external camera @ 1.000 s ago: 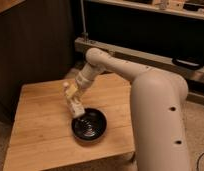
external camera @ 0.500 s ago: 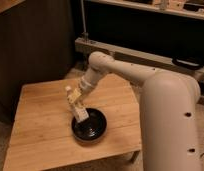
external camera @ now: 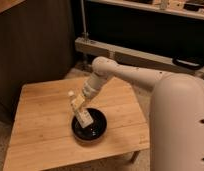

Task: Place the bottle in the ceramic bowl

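Observation:
The black ceramic bowl (external camera: 101,131) sits on the wooden table (external camera: 40,125), a little right of its middle. My gripper (external camera: 79,105) reaches down from the white arm (external camera: 110,70) and is shut on the bottle (external camera: 84,118). The bottle is tilted, with its white cap (external camera: 70,93) up and to the left. Its lower end hangs over the left part of the bowl's inside, just above or touching it; I cannot tell which.
The robot's white body (external camera: 177,125) fills the right side. A dark cabinet wall (external camera: 30,45) stands behind the table. A grey metal rail (external camera: 135,57) runs behind the arm. The table's front edge (external camera: 75,161) is close to the bowl.
The gripper has carried the bottle to the right, further over the bowl's inside. The bowl has not moved.

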Motion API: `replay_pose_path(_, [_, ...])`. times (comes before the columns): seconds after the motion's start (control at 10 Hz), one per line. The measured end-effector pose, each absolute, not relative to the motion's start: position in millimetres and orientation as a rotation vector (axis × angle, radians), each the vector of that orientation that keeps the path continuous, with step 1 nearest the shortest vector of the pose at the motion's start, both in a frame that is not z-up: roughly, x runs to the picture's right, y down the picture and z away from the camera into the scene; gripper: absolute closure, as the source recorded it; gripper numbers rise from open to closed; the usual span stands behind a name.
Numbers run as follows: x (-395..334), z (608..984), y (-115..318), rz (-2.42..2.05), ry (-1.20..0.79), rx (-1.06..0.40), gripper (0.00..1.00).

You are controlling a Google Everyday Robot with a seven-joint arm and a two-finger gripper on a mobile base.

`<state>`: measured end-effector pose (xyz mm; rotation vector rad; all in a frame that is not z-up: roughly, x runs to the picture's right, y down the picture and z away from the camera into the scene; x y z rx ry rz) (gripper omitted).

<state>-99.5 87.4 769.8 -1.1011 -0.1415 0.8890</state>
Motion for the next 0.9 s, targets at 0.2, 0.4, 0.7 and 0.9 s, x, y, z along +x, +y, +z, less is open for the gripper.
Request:
replay_pose_path(0.2, [-91.4,766.9,96.4,0.876,-0.133,-1.091,0.99])
replay_pose_path(0.4, [-92.9,767.3,102.7,0.841,-0.104,-1.078,0.82])
replay_pose_path(0.7, [-98.6,765.1,116.4,0.807,-0.052,-1.038,0.53])
replay_pose_path(0.9, [-102.2,764.8,116.3,0.804,-0.056,-1.039,0.48])
